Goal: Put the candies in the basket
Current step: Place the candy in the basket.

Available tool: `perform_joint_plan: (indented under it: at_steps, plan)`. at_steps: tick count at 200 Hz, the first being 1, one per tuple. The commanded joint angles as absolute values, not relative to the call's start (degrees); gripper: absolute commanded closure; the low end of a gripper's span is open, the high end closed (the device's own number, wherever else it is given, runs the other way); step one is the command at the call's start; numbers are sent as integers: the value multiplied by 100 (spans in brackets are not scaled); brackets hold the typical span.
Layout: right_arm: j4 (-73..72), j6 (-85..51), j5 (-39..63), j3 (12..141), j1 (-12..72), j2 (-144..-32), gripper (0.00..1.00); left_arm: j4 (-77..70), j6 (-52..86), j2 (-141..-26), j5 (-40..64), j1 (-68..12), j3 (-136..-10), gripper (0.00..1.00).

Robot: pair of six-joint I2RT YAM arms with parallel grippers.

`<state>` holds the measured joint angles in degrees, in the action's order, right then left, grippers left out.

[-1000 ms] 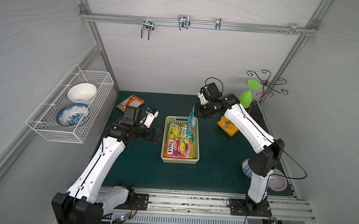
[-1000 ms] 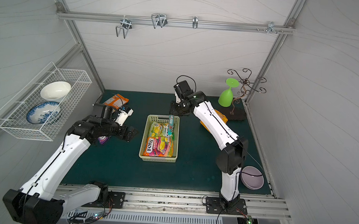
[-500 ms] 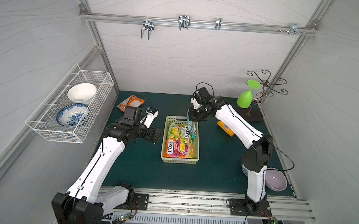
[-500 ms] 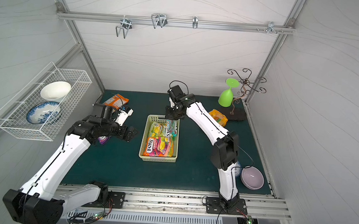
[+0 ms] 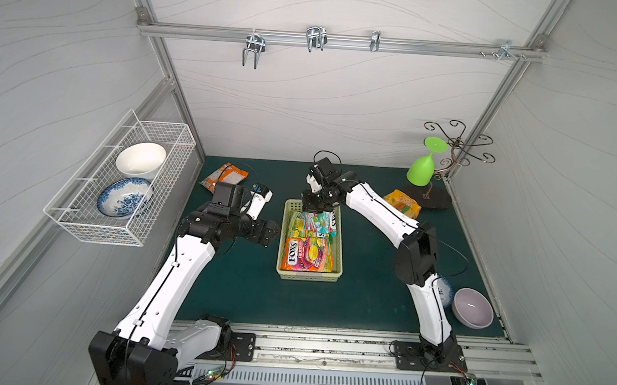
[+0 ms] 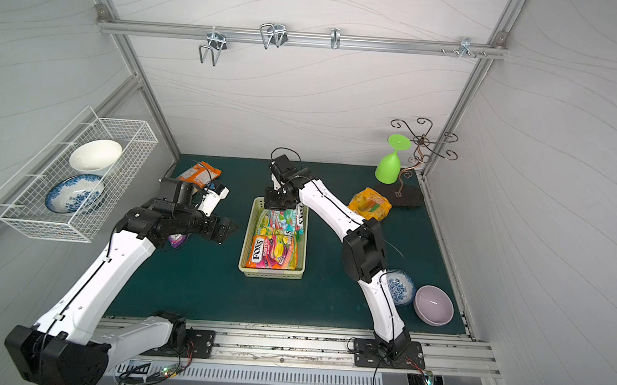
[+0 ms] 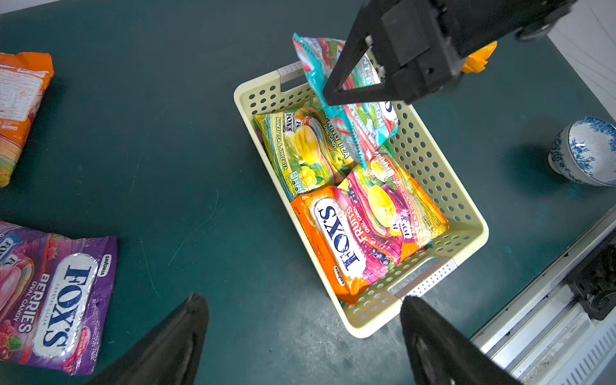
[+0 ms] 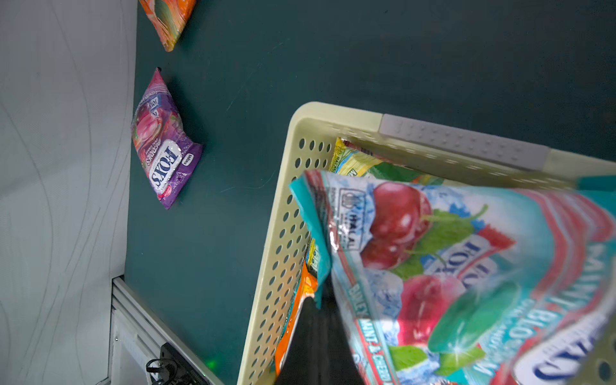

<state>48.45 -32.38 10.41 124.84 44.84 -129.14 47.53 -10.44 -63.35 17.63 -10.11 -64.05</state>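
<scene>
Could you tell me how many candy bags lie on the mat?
3: an orange bag at back left, a purple bag under the left arm, a yellow-orange bag by the wire stand. More may be hidden.

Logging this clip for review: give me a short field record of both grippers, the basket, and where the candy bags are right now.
right gripper: shut on the teal bag, which hangs over the far end of the basket
left gripper: open, empty, beside the basket
in basket: green bag, orange FOX'S Fruits bag
outside basket: purple bag, orange bag, yellow-orange bag
task status: unfinished
</scene>
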Motion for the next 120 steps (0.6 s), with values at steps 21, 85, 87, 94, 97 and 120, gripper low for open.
perform_joint_plan:
  at_steps: [21, 85, 87, 94, 97, 120]
  plan:
    - [4422, -3694, 1264, 12772, 4717, -13246, 100, 4579, -1059, -6336, 1883, -993, -6457, 6]
    - [4769, -3129, 1017, 12831, 4449, -12828, 63, 4679, -1072, -6380, 1819, -1006, -6568, 5]
    - [4779, -3098, 995, 12776, 4419, -12767, 62, 4677, -1072, -6379, 1797, -1003, -6573, 5]
    - [4833, -3001, 916, 12640, 4365, -12623, 62, 4636, -1081, -6390, 1744, -1006, -6534, 5]
    - [4858, -2960, 869, 12582, 4357, -12562, 62, 4599, -1081, -6392, 1733, -1003, -6510, 5]
    - [4914, -2671, 403, 11932, 4368, -12093, 61, 4551, -1066, -6395, 1891, -1014, -6451, 5]
